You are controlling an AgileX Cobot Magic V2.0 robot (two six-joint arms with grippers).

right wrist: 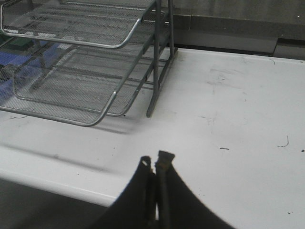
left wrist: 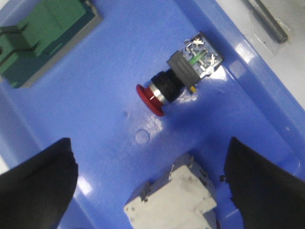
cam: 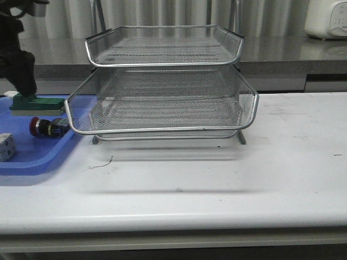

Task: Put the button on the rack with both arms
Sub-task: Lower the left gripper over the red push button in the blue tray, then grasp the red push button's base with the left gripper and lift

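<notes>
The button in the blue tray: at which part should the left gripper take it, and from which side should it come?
Probably grip the black body behind the red head of the button, coming from above. It lies on its side on the blue tray, apart from the white cube, so the open left gripper can straddle it.

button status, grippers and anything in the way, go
Left gripper open above button. Right gripper shut, empty. Button lying in blue tray; white cube close beside.

no readable text, labels or numbers on any object, white cube (cam: 6,147) markings too blurred
</notes>
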